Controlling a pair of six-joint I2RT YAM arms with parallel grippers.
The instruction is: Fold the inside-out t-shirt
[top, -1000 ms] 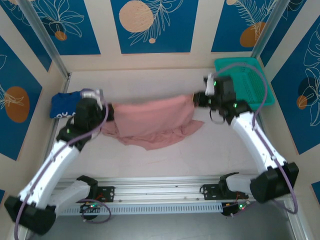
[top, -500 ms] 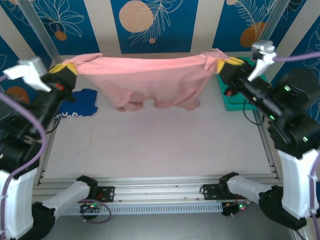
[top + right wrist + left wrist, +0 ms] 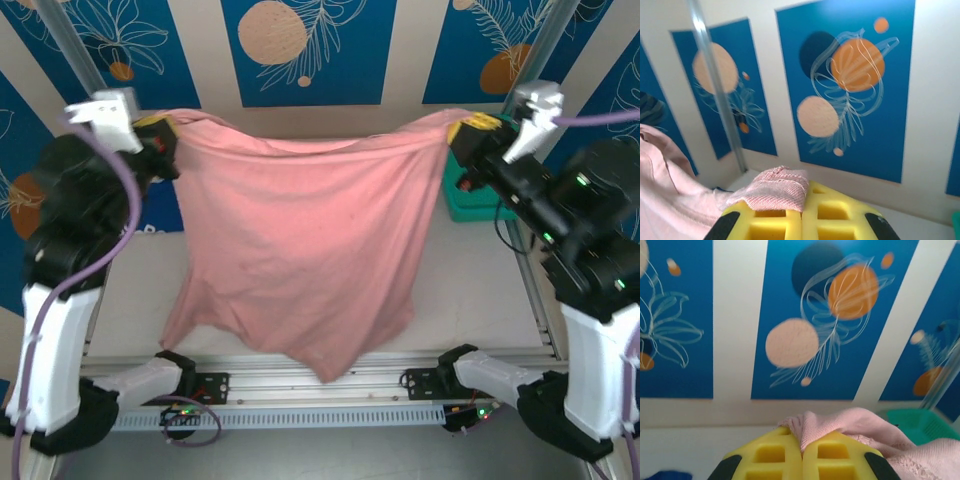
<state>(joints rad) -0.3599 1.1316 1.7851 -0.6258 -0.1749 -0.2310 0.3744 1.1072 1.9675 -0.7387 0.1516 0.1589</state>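
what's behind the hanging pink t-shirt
The t-shirt hangs from the left gripper and right gripper, covering the middle of the table. Bare surface shows beside it, a green basket at right. Anything behind it is hidden.

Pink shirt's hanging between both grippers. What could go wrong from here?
1. Slip: the right gripper pinches just a small tuft of the dusty-pink cotton t-shirt; the left gripper holds little more.
2. Snag: the hem hangs low near the aluminium rail at the near edge.
3. It hangs skewed, so laying it down may wrinkle it.
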